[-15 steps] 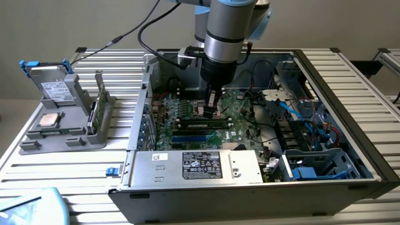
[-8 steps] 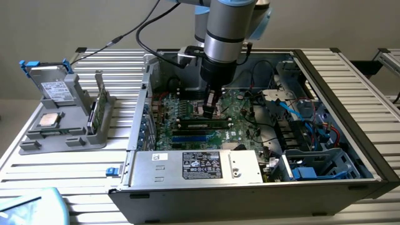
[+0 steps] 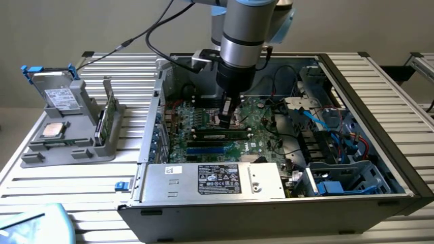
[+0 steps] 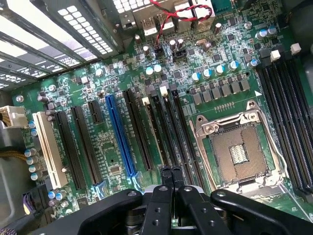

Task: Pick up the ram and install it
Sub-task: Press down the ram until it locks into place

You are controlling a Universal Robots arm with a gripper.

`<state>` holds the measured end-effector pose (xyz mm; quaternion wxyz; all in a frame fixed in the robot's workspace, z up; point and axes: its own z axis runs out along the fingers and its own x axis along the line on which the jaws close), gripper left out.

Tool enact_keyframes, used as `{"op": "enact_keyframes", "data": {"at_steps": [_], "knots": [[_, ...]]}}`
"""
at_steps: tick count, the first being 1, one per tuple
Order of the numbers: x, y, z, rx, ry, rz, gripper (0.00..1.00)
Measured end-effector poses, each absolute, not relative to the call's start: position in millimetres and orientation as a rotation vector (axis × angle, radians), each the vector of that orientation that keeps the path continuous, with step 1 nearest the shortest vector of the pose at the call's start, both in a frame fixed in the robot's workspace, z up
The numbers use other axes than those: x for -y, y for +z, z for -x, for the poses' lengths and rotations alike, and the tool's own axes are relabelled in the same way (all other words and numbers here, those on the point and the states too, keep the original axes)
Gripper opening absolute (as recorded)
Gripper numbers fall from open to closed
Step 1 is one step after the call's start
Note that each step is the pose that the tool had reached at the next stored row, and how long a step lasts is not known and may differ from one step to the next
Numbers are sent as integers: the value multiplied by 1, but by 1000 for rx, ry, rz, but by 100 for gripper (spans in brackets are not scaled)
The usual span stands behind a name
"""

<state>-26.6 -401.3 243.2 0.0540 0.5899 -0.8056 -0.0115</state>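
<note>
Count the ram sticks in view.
2: one dark-green ram stick on the green motherboard, one standing in the grey holder at the exterior view's left. Others may be hidden.

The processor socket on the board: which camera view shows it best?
The wrist view: the empty processor socket lies open and near, metal frame plain. In the exterior view the arm hides most of it.
</note>
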Motion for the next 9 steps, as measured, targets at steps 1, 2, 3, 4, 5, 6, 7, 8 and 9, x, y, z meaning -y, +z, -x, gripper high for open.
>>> {"op": "enact_keyframes", "data": {"at_steps": [1,2,3,4,5,6,7,8,9], "knots": [[401,243,27,2449,-34,-1790,10],[401,244,28,2450,-33,-1788,10],[401,244,28,2451,-33,-1786,10],[401,244,28,2452,-32,-1783,10],[401,244,28,2455,-30,-1777,10],[401,244,28,2460,-27,-1769,10],[401,244,28,2466,-24,-1759,10],[401,244,28,2473,-20,-1748,10],[401,244,28,2480,-17,-1738,10]]}}
